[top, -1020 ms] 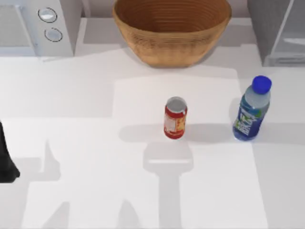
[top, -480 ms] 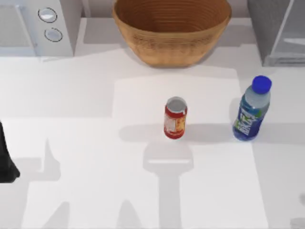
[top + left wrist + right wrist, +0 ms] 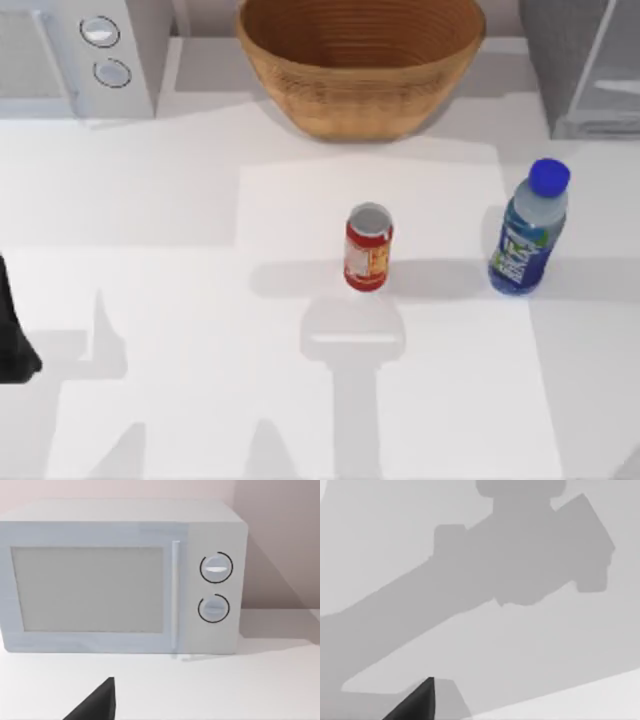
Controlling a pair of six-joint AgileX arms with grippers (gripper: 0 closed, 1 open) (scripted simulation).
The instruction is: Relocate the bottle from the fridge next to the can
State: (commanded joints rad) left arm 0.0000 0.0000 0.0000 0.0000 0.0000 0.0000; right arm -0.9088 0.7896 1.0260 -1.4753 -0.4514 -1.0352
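The top camera looks down at a slant; the left wrist camera faces the white two-knob microwave (image 3: 122, 577) closely, which both views share.

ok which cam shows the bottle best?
Top view: the bottle stands upright on the table's right side, apart from the can. Left wrist view faces the microwave; right wrist view shows bare table and shadow.

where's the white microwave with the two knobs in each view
Top view: the microwave sits at the table's far left corner, its two knobs facing the table's front, left of the basket.
Left wrist view: the microwave faces the camera front-on, door beside its knobs.
Right wrist view: not in it; it looks at bare table with shadow.
Shared landmark: the two round knobs, matching top and left wrist views.
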